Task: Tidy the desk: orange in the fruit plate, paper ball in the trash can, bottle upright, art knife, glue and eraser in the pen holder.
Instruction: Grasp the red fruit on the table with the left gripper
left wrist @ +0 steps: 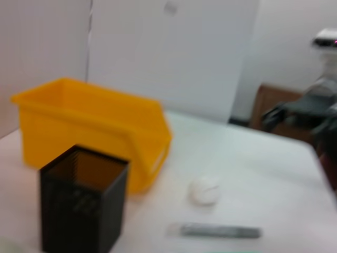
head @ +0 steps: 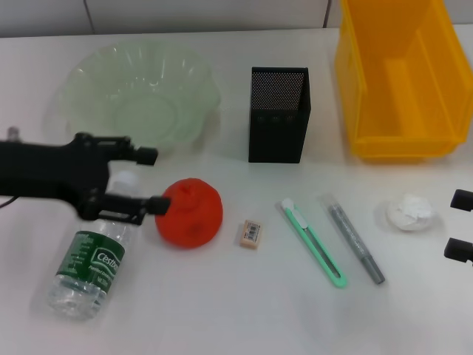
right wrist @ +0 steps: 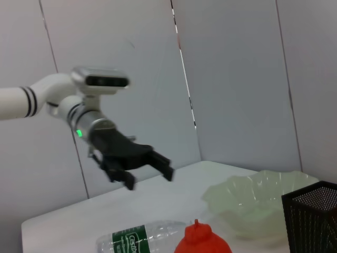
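Observation:
The orange (head: 190, 212) sits on the white table, with the clear bottle (head: 92, 259) lying on its side to its left. My left gripper (head: 151, 180) is open and empty, hovering over the bottle's cap end just left of the orange; it also shows in the right wrist view (right wrist: 149, 176). The eraser (head: 250, 233), green art knife (head: 314, 242), grey glue stick (head: 355, 238) and paper ball (head: 411, 212) lie in a row to the right. My right gripper (head: 460, 223) is open at the right edge, beside the paper ball.
The green glass fruit plate (head: 140, 96) stands at the back left, the black mesh pen holder (head: 278, 115) at the back middle and the yellow bin (head: 399, 74) at the back right. The left wrist view shows the bin (left wrist: 89, 126), the holder (left wrist: 84, 205) and the paper ball (left wrist: 204, 191).

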Robot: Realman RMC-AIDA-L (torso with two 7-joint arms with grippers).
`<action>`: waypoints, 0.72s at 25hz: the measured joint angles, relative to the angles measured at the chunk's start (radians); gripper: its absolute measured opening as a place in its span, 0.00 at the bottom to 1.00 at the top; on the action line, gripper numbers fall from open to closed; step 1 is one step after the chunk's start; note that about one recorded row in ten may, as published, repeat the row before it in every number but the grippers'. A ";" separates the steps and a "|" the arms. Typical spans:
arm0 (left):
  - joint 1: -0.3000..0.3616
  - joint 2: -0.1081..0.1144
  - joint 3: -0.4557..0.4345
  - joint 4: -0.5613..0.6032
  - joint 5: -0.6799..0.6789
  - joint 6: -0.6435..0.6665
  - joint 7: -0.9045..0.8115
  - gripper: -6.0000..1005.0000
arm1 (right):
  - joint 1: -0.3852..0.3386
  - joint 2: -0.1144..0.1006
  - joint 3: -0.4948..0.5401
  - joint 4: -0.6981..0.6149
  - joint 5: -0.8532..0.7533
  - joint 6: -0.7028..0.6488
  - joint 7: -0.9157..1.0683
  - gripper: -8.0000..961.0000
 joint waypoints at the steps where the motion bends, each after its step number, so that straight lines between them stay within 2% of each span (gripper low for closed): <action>1: -0.020 -0.014 0.002 0.007 0.039 -0.027 -0.005 0.82 | 0.000 0.000 0.000 0.001 -0.001 0.000 0.000 0.77; 4: -0.058 -0.032 0.031 0.008 0.114 -0.106 -0.011 0.82 | 0.000 0.002 -0.002 0.004 -0.005 0.001 0.000 0.77; 11: -0.059 -0.034 0.243 -0.022 0.129 -0.306 -0.024 0.81 | 0.006 0.005 -0.006 0.012 -0.007 0.002 -0.001 0.76; 16: -0.057 -0.036 0.351 -0.037 0.133 -0.371 -0.024 0.81 | 0.013 0.006 -0.003 0.032 -0.007 0.004 -0.001 0.76; 18: -0.057 -0.036 0.368 -0.043 0.133 -0.389 -0.023 0.73 | 0.013 0.005 -0.004 0.033 -0.007 0.009 -0.001 0.76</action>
